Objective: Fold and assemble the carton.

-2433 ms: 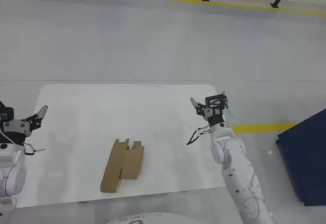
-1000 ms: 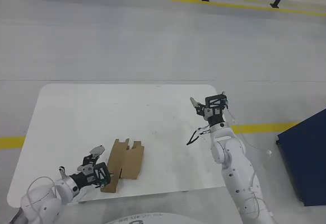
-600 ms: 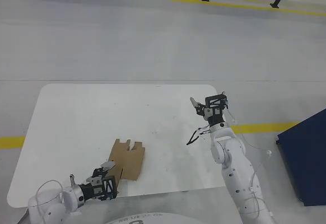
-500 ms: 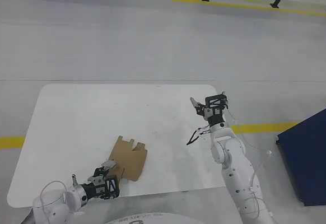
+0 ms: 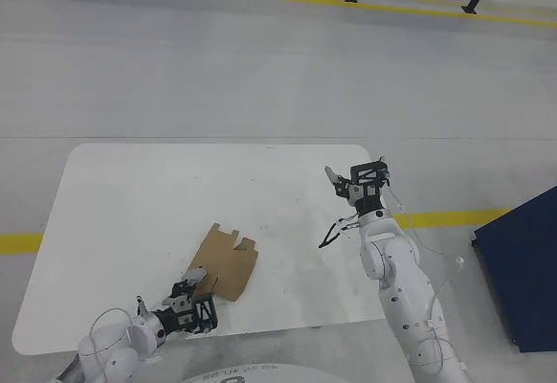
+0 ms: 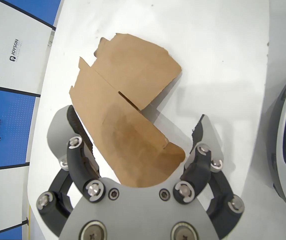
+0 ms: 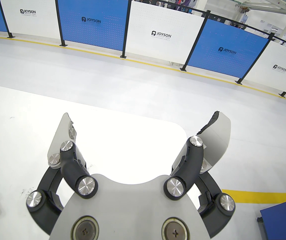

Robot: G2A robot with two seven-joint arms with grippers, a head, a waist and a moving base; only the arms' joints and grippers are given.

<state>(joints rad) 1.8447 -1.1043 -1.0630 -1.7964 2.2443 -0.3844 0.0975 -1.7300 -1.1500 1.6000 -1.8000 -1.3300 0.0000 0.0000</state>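
The carton [image 6: 125, 96], a flattened brown blank, lies on the bench [image 6: 208, 26] with its near end between the fingers of the left pincer [image 6: 135, 117]. Its long axis runs straight out ahead of that pincer, slanting a little toward one finger. The pincer is spread wide and clamps nothing. One finger [image 6: 57, 131] lies along the carton's long edge, probably touching it, though the angle leaves that unsure. The other [image 6: 208, 136] stands apart from the rounded corner flap. Well beyond the carton's far end, the right pincer [image 7: 143, 118] hangs wide open and empty, so the left arm is much the nearer.
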